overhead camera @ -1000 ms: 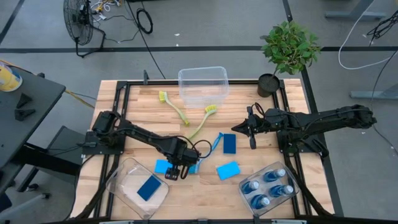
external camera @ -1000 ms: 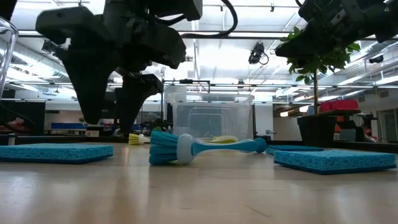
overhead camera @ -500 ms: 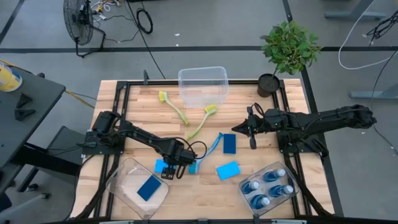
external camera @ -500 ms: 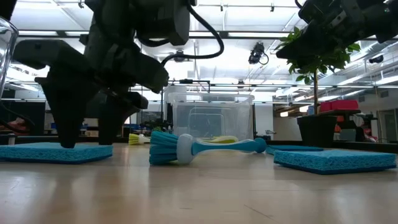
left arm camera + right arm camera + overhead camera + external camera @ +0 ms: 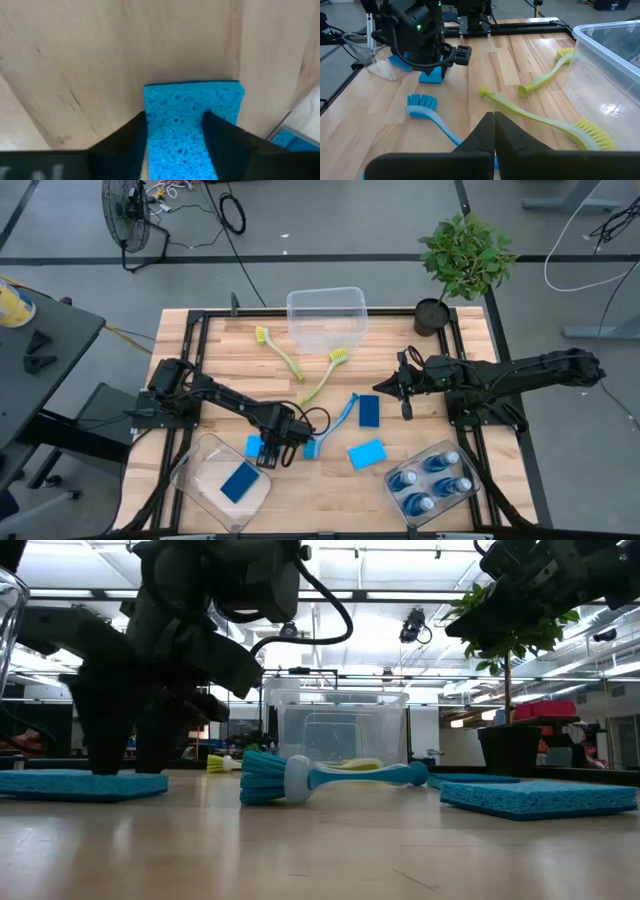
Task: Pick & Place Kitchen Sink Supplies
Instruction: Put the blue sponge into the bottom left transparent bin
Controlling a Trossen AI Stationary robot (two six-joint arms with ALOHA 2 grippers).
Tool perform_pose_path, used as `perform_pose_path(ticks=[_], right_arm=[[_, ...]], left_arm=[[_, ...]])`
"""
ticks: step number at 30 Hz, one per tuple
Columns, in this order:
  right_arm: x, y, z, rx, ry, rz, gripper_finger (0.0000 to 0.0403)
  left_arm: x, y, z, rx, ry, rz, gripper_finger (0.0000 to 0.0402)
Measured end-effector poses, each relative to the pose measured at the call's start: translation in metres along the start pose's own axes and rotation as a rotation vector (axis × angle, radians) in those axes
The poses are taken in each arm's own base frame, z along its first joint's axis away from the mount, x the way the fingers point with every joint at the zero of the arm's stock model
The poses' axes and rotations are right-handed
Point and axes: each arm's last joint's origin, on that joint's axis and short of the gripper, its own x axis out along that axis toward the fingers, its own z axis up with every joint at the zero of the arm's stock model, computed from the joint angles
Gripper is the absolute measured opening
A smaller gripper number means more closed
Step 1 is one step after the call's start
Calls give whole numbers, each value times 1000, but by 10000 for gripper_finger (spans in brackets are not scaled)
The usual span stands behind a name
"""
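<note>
A light blue sponge (image 5: pixel 253 445) lies flat on the wooden table, near its left front. My left gripper (image 5: pixel 268 451) stands over it, pointing down, its two fingers closed in on the sponge (image 5: pixel 192 120). The low view shows the same sponge (image 5: pixel 80 784) under that gripper (image 5: pixel 125 755). A blue brush (image 5: pixel 335 420) lies beside it toward the right, with two yellow-green brushes (image 5: pixel 281 351) (image 5: pixel 323 377) farther back. My right gripper (image 5: pixel 494 125) waits shut above the table's right half (image 5: pixel 392 383). My left gripper pinches the light blue sponge between its two fingers, one on each of two opposite side edges (image 5: pixel 150 131) (image 5: pixel 205 131). The fingers come from above, pointing down. The sponge still lies flat on the table.
A clear bin (image 5: pixel 205 465) at the near left holds a dark blue sponge (image 5: pixel 240 481). Another bin (image 5: pixel 455 502) at the near right holds several blue bottles. An empty clear bin (image 5: pixel 326 315) and a potted plant (image 5: pixel 465 260) stand at the back. Two more sponges (image 5: pixel 369 410) (image 5: pixel 367 453) lie mid-table.
My left gripper has come down onto the light blue sponge and a little toward the table's left edge. Its fingers have drawn together from wide open until they meet the sponge's sides. The sponge stays flat on the table.
</note>
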Motion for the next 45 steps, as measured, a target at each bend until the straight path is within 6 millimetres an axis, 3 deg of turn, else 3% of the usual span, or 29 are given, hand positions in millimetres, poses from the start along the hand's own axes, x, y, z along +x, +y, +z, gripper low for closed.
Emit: perform_pose_path(ticks=[6,14,23,30,37,45], right_arm=[[0,0,0,-1,0,-1,4],[0,0,-1,-5,8,-2,4],[0,0,-1,-6,8,-3,4],[0,0,-1,-6,8,-3,4],[0,0,-1,-33,8,-3,4],[0,0,-1,-28,8,-3,4]], left_arm=[[0,1,1,-1,-9,0,89],[0,1,0,1,-2,0,12],[-13,9,-1,-9,67,32,3],[-44,21,8,44,80,111,1],[-92,33,15,60,51,154,1],[-161,27,-11,-56,-174,168,1]])
